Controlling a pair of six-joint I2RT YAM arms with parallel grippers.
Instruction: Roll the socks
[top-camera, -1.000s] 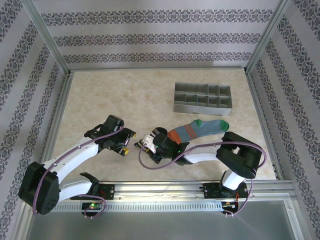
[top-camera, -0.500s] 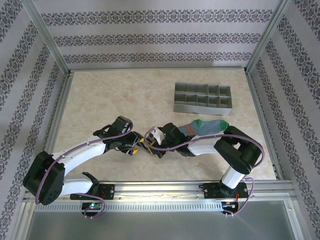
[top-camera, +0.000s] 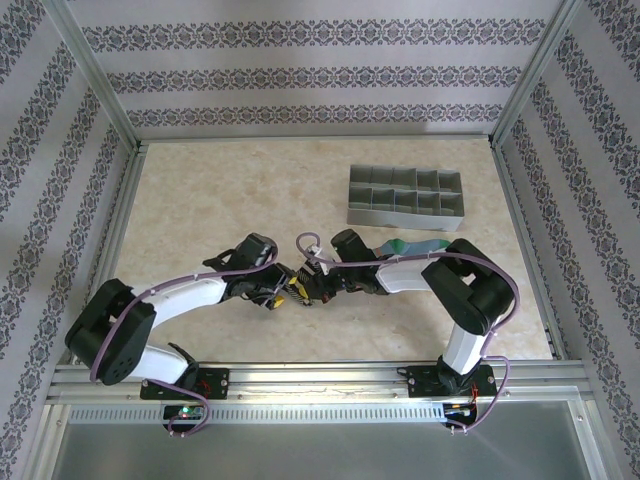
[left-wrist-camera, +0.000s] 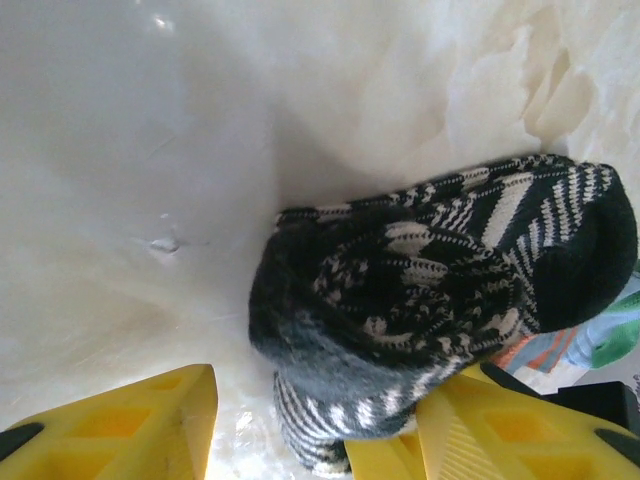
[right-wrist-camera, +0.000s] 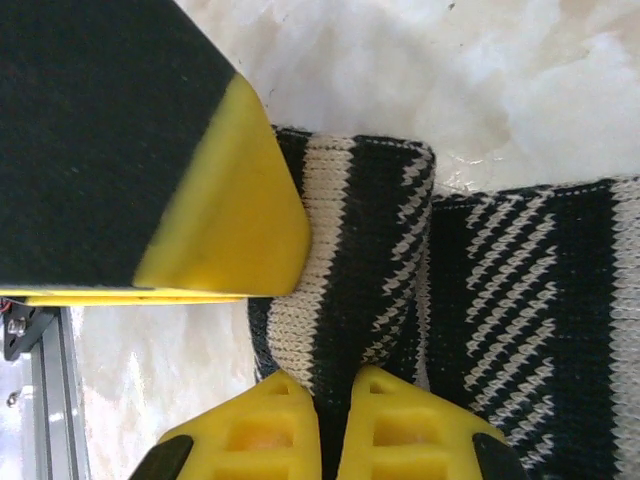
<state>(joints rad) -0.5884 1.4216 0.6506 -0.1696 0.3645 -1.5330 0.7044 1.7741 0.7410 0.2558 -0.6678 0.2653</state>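
Black striped sock (left-wrist-camera: 430, 300): seen bunched on the marble-patterned table (top-camera: 200, 200), in its near half, where the two grippers meet.
Right gripper (right-wrist-camera: 335, 425): clenched on a fold of the black striped sock, which is pinched between its yellow fingers (right-wrist-camera: 400, 425).
Left gripper (left-wrist-camera: 310, 435): closing, its fingers still partly open, with the sock's bunched end set against one of them.
Blue-teal sock (top-camera: 412, 246): laid flat beyond the right arm and partly hidden by it, in front of the grey divided tray (top-camera: 405, 195).
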